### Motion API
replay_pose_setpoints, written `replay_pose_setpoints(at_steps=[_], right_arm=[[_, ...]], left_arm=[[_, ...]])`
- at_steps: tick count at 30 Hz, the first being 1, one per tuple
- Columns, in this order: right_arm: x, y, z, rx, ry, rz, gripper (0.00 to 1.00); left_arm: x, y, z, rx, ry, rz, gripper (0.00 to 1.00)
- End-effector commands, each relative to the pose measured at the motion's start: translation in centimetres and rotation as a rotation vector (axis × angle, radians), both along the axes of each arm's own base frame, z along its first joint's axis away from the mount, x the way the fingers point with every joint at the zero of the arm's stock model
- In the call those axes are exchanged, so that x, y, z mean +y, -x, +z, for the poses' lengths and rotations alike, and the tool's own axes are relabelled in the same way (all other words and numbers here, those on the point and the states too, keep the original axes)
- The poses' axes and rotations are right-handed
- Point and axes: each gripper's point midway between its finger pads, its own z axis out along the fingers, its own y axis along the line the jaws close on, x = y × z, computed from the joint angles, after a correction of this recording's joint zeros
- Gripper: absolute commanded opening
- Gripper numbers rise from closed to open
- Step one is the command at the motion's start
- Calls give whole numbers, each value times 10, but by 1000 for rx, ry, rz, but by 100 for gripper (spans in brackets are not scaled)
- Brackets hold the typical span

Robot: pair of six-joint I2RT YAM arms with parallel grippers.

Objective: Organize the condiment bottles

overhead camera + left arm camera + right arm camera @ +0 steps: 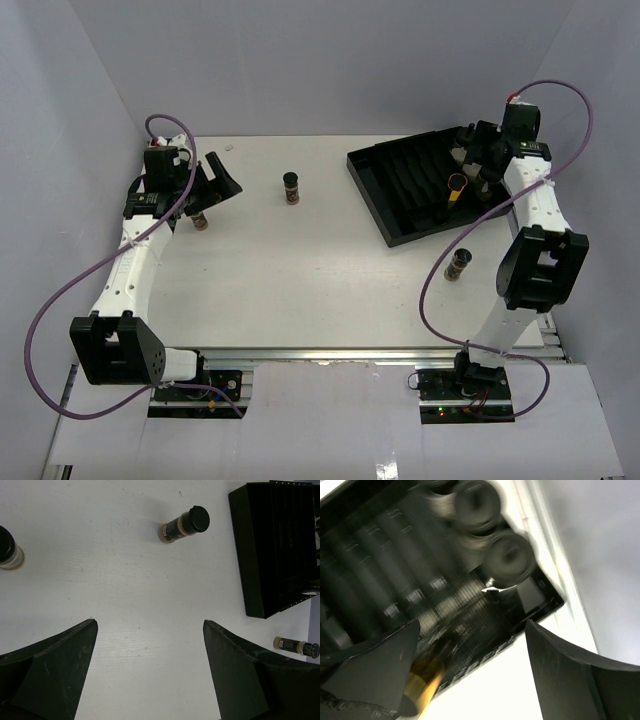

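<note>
near end first: dark-brown condiment bottle (458,265) sits on the white table (300,290) just off the near edge of the black slotted tray (370,195), close by the right arm (535,265), not touching the tray; upright or tipped, can't tell. well left of the tray, left gripper (149,623) hangs over bare table, pincer spread wide, nothing between the fingers (55,670). tan bottle (200,222) with a black cap is just beside that gripper on its near side, partly hidden under it in the top view. further in, dark bottle (291,188), black cap up, stands alone between the left gripper and the tray's left edge, apart from both. tray lies at an angle on the right side of the table, ribbed slots inside. right gripper (471,624) is over the tray's right end, pincer spread, nothing clamped between its tips. yellow bottle (456,188) lies tilted inside the tray at its near-right part, right next to one finger (380,670); the wrist view is blurred, so i can't tell if they touch. farthest: at least two black caps (509,562) packed together in the tray's far-right corner, contents not readable through the blur.
</note>
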Motion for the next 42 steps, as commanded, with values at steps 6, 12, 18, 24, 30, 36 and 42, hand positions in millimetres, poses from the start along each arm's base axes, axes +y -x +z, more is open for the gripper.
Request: replay_pose_setpoints(at_steps=[6, 12, 18, 24, 30, 36, 42], right_arm=[[134, 60, 93, -215, 8, 358, 90], [239, 72, 97, -258, -44, 651, 88], [319, 80, 72, -219, -47, 842, 89], [379, 71, 61, -317, -85, 1030, 90], [438, 49, 48, -400, -97, 1125, 91], [481, 26, 25, -460, -85, 1157, 92], [501, 7, 9, -503, -101, 1160, 93]], left_arm=[[21, 15, -29, 47, -59, 107, 94], [41, 20, -25, 35, -109, 217, 94], [53, 22, -32, 58, -95, 270, 95], [48, 26, -31, 48, -84, 241, 96], [17, 28, -19, 11, 33, 95, 96], [21, 26, -8, -5, -2, 97, 96], [21, 23, -8, -6, -9, 91, 97]])
